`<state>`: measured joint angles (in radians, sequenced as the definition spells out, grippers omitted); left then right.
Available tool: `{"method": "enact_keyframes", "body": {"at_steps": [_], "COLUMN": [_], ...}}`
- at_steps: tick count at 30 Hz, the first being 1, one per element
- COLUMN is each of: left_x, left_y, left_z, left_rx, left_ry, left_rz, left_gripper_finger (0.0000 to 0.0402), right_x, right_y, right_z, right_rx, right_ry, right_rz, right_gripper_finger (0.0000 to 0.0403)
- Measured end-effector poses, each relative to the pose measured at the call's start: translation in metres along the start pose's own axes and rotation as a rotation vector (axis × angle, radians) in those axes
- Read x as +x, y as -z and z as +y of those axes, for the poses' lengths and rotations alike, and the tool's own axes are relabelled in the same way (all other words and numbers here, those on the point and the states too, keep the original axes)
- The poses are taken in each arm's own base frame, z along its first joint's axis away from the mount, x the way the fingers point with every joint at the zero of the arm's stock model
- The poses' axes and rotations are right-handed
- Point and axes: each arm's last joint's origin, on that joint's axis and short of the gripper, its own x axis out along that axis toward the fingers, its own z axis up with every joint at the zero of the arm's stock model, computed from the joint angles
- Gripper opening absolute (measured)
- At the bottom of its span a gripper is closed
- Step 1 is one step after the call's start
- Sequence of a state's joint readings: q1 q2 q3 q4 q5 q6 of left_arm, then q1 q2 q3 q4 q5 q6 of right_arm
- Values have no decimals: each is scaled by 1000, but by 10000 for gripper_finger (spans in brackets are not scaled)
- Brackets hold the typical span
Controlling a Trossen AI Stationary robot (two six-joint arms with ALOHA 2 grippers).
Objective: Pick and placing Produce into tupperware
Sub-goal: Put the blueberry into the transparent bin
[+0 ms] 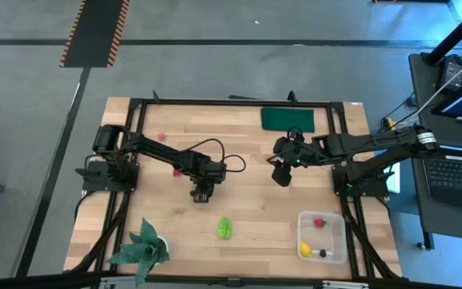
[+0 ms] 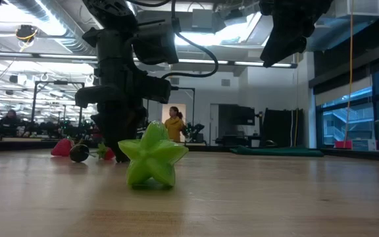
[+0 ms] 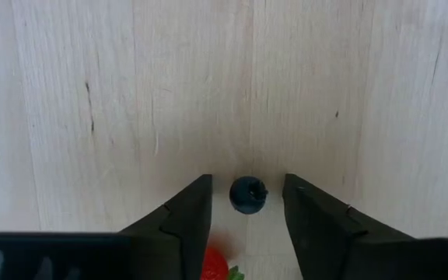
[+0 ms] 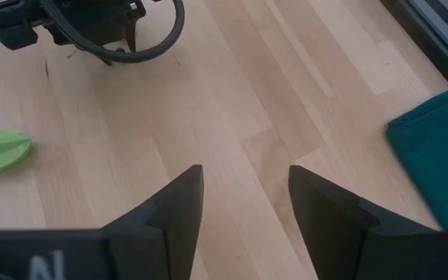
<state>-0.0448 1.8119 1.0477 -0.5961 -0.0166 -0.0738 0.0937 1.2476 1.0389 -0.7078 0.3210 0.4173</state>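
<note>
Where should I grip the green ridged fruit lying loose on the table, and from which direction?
Take the green ridged fruit from straight above, across its narrow middle. The high view shows it lying flat and elongated; the low view shows a star-shaped cross-section, so I'd seat the fingers in the grooves between ridges. The board around it is bare. The right gripper, open and raised, looks nearer the tupperware.

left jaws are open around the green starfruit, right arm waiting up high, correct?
Not the starfruit, which lies apart near the table's front. The left wrist view shows the left gripper open around a dark berry. The right gripper does wait open above the table.
</note>
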Motion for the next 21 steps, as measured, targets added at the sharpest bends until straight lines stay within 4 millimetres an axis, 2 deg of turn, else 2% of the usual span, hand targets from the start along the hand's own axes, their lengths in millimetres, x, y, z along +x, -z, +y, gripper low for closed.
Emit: {"method": "enact_keyframes", "body": {"at_steps": [21], "left_x": [0], "left_y": [1], "left_z": [0], "left_rx": [-6], "left_ry": [8], "left_rz": [8], "left_gripper_finger": [48], "right_x": [0], "right_y": [0], "right_z": [0], "right_rx": [-3], "right_ry": [0], "right_rz": [0], "right_gripper_finger": [193]}}
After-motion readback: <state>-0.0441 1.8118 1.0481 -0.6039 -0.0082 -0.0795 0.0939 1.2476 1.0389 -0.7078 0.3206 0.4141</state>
